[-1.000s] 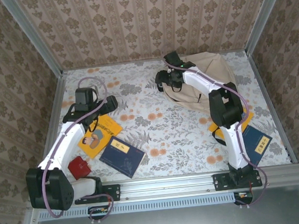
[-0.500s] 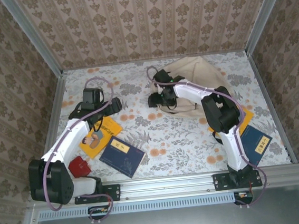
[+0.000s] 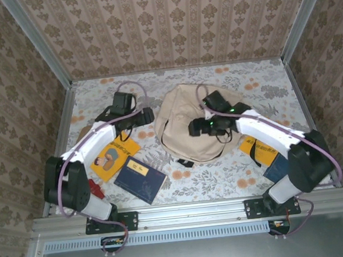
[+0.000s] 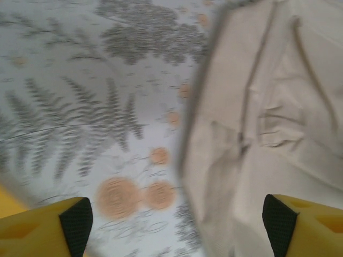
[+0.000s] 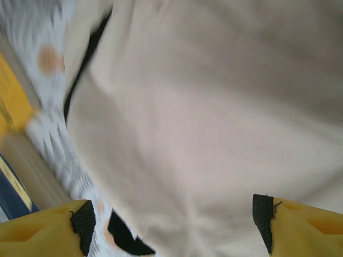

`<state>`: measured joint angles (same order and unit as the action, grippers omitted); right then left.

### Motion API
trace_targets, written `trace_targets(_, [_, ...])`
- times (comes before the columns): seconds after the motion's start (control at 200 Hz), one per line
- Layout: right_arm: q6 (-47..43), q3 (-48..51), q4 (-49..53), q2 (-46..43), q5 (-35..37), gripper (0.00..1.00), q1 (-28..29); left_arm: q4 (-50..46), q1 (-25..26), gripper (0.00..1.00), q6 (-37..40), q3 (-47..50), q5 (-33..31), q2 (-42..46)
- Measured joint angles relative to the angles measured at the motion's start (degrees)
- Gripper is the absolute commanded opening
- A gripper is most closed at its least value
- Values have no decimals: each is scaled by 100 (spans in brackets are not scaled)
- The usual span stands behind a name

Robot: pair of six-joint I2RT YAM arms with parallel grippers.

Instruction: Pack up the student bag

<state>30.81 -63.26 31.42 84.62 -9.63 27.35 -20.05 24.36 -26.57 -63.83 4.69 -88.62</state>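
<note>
The student bag point(image 3: 179, 118), a large beige backpack, lies in the middle of the table with a black strap end point(image 3: 187, 162) at its near edge. My left gripper point(image 3: 148, 115) hovers just left of the bag, open, with the patterned table and the bag's edge point(image 4: 278, 134) below its fingers. Over the bag's right half hangs my right gripper point(image 3: 194, 128), also open. Its yellow fingers point(image 5: 300, 225) stand wide apart above the beige fabric point(image 5: 214, 107), and nothing sits between them.
A yellow picture book point(image 3: 113, 155), a dark blue book point(image 3: 140, 179) and a small red object point(image 3: 94, 186) lie at the near left. Another yellow book point(image 3: 253, 148) and a blue one point(image 3: 277, 167) lie under the right arm. Walls close in the table.
The bag has come from the back right corner to the middle of the table, together with my right gripper. My left gripper has swung right, up to the bag's left edge.
</note>
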Motion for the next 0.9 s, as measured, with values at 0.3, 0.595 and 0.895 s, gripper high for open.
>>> trace_targets(0.3, [686,522,-160,35,402,74,-1215,111,905,29,-173,-1086,831,-1473])
trace_targets(0.595, [702,546,-442,822,350,76,-1440,-192,1252,21,-221,-1576,791,-2651])
trace_targets(0.895, [476,-133,-664,1915,-42,82,-1456,15,1010,23,-481,-1045,616,-2485])
